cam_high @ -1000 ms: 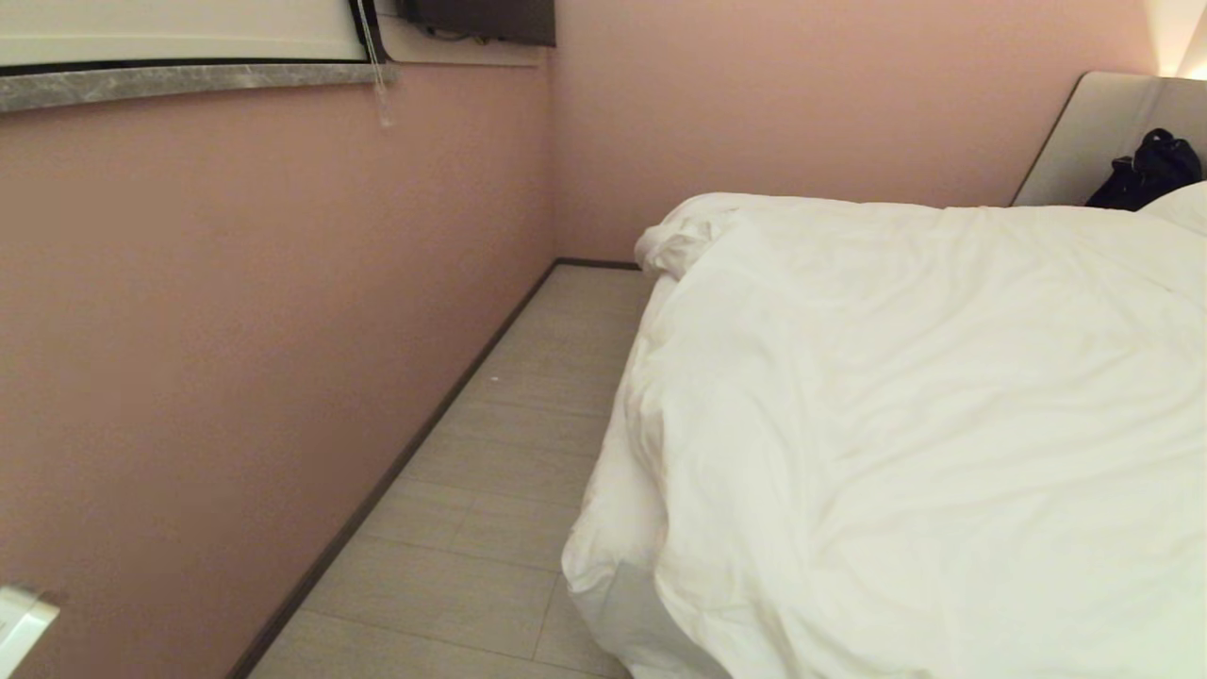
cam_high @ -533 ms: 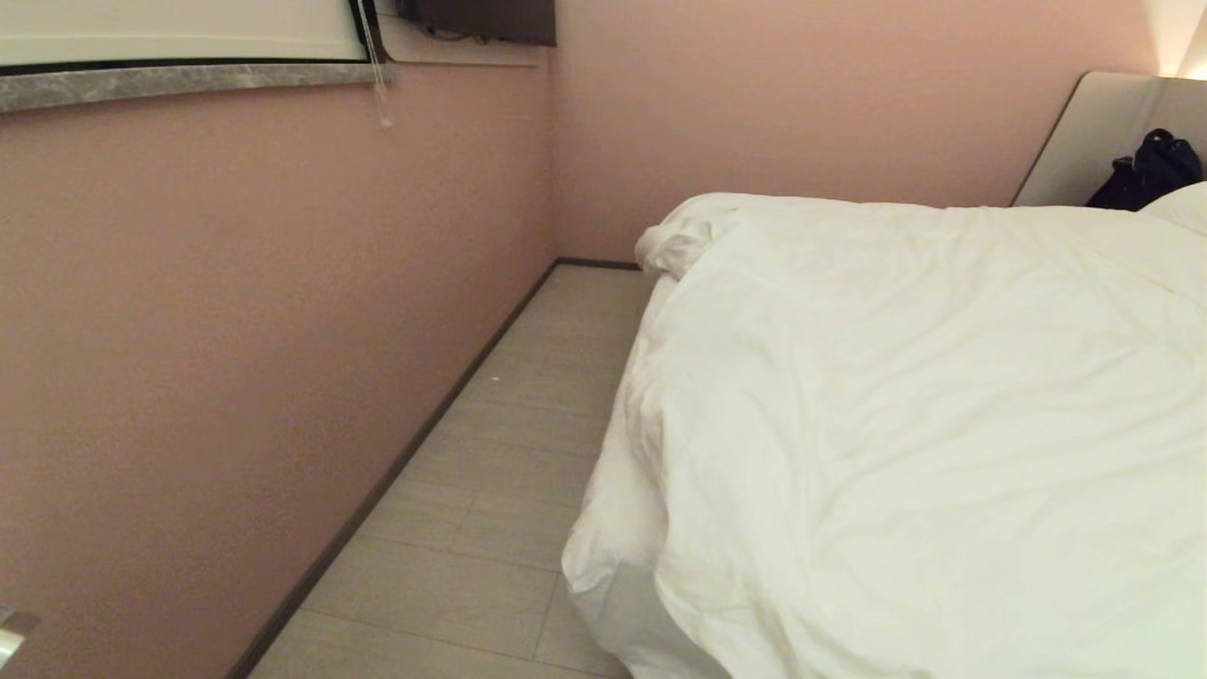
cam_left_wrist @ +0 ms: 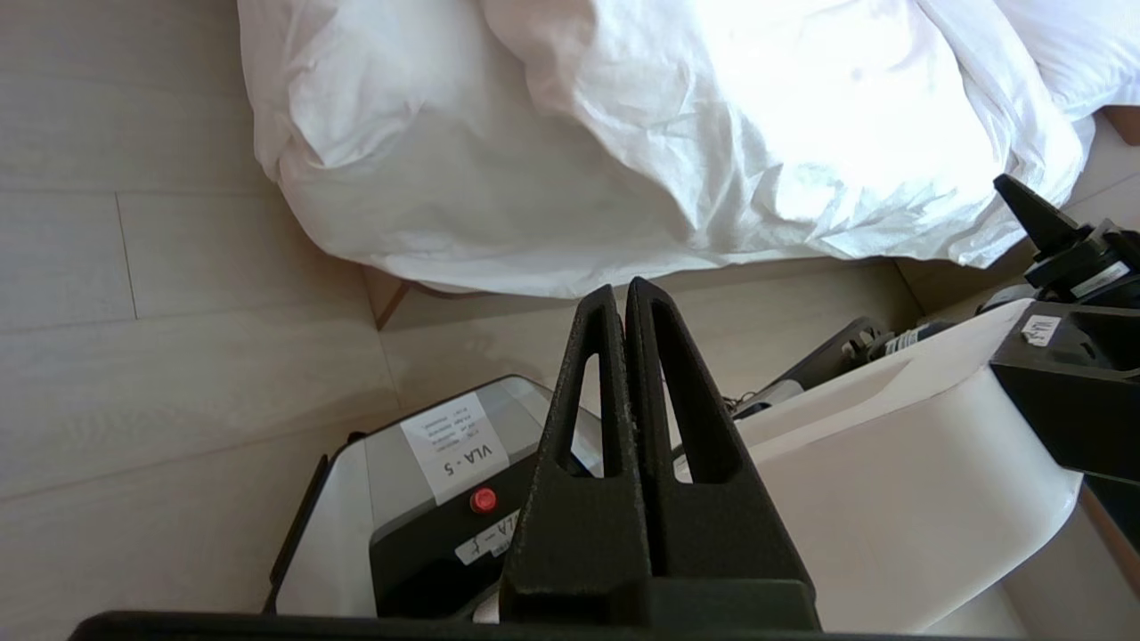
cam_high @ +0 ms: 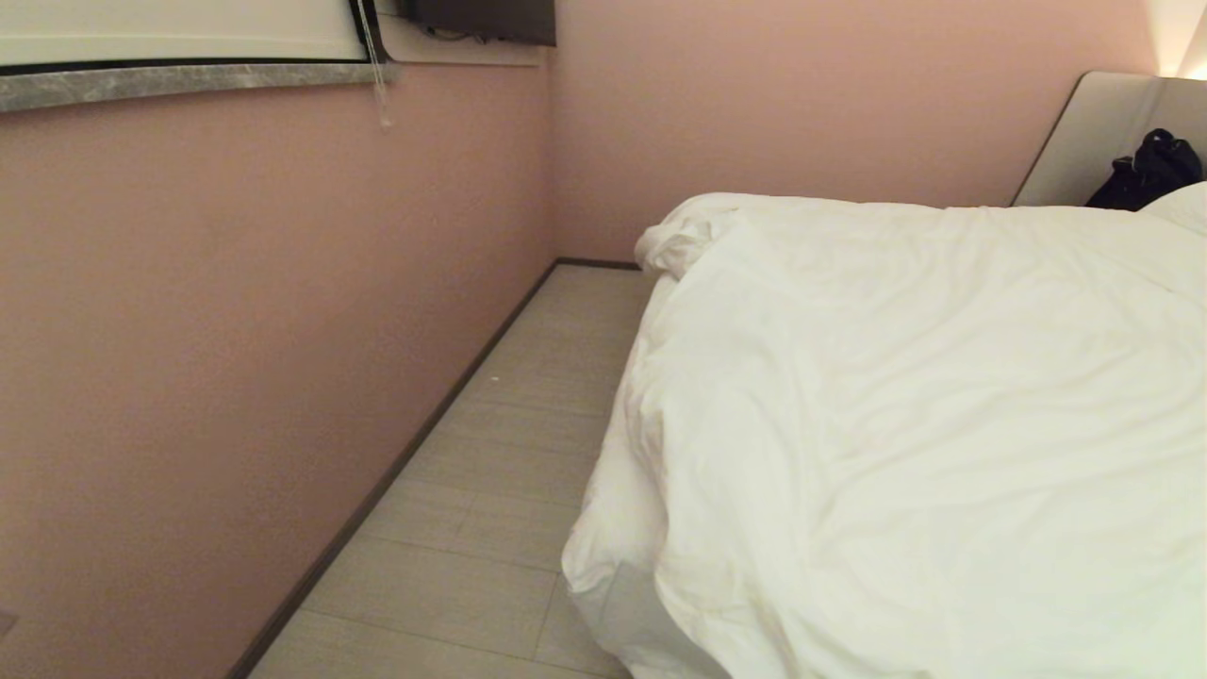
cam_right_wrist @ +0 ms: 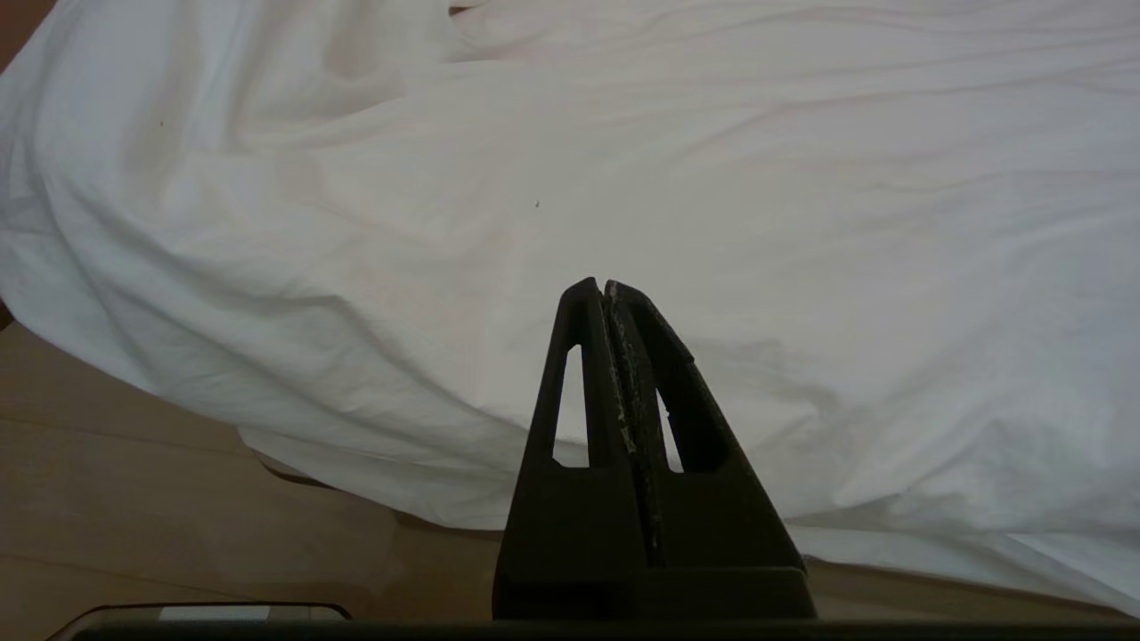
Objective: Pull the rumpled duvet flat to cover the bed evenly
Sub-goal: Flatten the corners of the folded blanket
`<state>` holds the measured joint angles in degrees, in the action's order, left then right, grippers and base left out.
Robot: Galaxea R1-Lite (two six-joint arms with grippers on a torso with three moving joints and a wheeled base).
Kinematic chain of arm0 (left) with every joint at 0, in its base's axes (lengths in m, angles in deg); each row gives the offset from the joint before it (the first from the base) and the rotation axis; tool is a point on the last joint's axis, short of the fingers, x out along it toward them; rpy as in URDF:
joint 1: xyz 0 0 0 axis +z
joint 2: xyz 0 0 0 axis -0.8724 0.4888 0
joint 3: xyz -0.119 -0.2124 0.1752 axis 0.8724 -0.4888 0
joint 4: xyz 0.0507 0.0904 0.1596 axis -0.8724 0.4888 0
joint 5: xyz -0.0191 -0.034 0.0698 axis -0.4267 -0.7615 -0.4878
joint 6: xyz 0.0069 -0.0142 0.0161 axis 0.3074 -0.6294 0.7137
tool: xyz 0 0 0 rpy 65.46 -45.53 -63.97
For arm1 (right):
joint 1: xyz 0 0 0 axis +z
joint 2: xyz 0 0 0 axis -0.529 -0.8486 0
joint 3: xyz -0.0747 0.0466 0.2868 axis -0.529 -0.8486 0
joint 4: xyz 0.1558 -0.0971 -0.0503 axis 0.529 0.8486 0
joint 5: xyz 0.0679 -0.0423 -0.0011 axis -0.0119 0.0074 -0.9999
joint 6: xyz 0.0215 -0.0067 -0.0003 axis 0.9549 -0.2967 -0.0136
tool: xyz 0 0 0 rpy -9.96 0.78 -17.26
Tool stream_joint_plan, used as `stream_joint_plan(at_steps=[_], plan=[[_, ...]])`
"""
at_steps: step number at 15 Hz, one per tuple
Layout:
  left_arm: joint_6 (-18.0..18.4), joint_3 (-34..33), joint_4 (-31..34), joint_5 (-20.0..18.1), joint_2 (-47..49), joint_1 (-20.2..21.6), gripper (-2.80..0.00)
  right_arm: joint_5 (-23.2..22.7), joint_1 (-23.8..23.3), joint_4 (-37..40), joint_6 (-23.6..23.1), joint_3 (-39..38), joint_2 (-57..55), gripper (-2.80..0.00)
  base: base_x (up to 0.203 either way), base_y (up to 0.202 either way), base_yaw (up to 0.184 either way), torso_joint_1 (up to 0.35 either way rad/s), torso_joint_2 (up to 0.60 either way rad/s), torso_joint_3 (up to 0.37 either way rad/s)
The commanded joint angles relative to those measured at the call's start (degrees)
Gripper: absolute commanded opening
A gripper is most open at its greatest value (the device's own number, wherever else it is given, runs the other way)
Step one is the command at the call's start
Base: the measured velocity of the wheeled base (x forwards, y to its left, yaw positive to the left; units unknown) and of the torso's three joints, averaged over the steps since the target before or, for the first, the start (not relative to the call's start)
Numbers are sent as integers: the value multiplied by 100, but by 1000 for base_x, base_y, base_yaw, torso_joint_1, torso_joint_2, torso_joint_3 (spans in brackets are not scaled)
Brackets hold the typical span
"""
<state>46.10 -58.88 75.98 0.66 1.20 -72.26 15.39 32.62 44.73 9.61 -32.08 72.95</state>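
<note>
Left hand (cam_left_wrist: 626, 294): fingers pressed together, nothing between them; it hangs above the robot's own white and grey base (cam_left_wrist: 891, 499) and the floor, short of the bed's near corner.
Right hand (cam_right_wrist: 604, 294): fingers pressed together and empty; it points over the duvet's near edge, just above the cloth. I cannot tell whether the tips touch it.
Base label: a white sticker (cam_left_wrist: 454, 445) and a red button (cam_left_wrist: 483, 500) sit on the base's grey top.
Floor (cam_high: 490, 490): pale planks run in a strip between the bed and the pink wall (cam_high: 236, 330).
Bed (cam_high: 627, 604): its near corner shows the white sheet on the mattress side, under the hanging cloth.
Duvet (cam_high: 924, 424): lies on top of the bed, covering nearly all of the part in view; softly creased, draping over the near edge and the left side. At the far left corner it is bunched into a rumpled lump (cam_high: 674, 245).
Pillow (cam_high: 1179, 207): a white edge shows at the far right, beyond the duvet.
Headboard (cam_high: 1084, 141): pale padded panel at the far right, with a black bag (cam_high: 1146, 170) resting against it.
Window sill (cam_high: 189, 83): grey stone ledge high on the left wall, a blind cord (cam_high: 374, 66) hanging past it.
</note>
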Motion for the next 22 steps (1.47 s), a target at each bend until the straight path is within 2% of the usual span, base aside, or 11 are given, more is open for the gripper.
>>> stream_joint_plan(at_steps=[1, 4, 7, 10, 13, 15, 19, 22], plan=[[-19, 27, -13, -8, -34, 1, -280, -10, 2, -175, -25, -23, -11, -280, 0, 0, 0, 0, 0, 0], [-21, 174, -10, 35, -15, 9, -280, -21, 2, -265, 36, -57, -9, -280, 0, 0, 0, 0, 0, 0], [-15, 455, -17, 478, 352, 15, -280, -18, 2, -405, 28, -103, -2, -280, 0, 0, 0, 0, 0, 0], [-21, 952, -34, 857, 1608, 12, -280, -18, 2, -404, 28, -103, -2, -280, 0, 0, 0, 0, 0, 0], [-33, 1652, -103, 1048, 3405, 11, -280, -18, 2, -409, 28, -103, -2, -280, 0, 0, 0, 0, 0, 0], [-30, 2238, -144, 960, 4411, -45, -280, -18, 2, -412, 28, -103, -2, -280, 0, 0, 0, 0, 0, 0], [-24, 3518, -205, 520, 6291, -189, -280, -18, 2, -412, 28, -103, -2, -280, 0, 0, 0, 0, 0, 0], [-8, 4479, -219, 409, 7441, -239, -280, -18, 2, -412, 28, -103, -2, -280, 0, 0, 0, 0, 0, 0]])
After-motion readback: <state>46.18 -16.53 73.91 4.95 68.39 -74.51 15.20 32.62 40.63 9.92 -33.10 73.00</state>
